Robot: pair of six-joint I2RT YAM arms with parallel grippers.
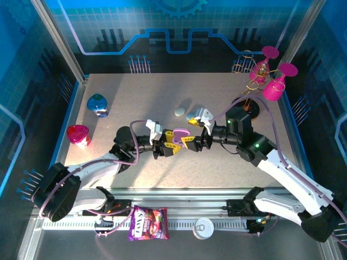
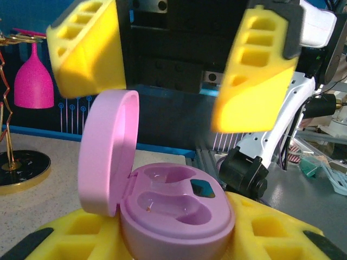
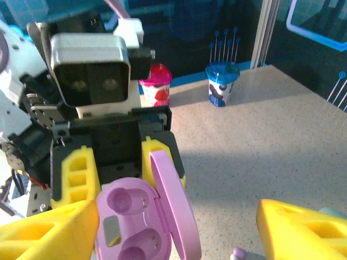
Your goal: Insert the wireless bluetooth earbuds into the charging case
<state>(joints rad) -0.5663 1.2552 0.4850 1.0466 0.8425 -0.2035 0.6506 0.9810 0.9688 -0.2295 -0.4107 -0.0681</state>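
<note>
A: Step in hand?
B: Loading, by the look of it, not yet begun. Pinched from both sides in left gripper [image 2: 173, 244], mid-table: lilac charging case [image 3: 133, 227], lid flipped up.

A: Inside?
B: Nothing. Two wells, both bare; dark contact patch beside one, per left wrist cam.

A: Opp. side?
B: Right gripper [image 2: 171, 59], facing the case, fingers spread wide, nothing between them.

A: And what goes in?
B: Poss. earbud [image 3: 237, 253]: tiny lilac nub on table [image 3: 260, 135], btm edge of right wrist view. Too small to confirm.

A: Next?
B: Prob. fetch a bud w/ the free gripper, turn stem down, match to well, seat w/out knocking lid.

A: Other containers?
B: Behind the arms, two shut pebble cases, pale [image 1: 179, 111] and blue [image 1: 190, 116]. Far left, blue-lidded cup [image 1: 97, 104] and pink cup [image 1: 78, 135]. Contents hidden in all four.
</note>
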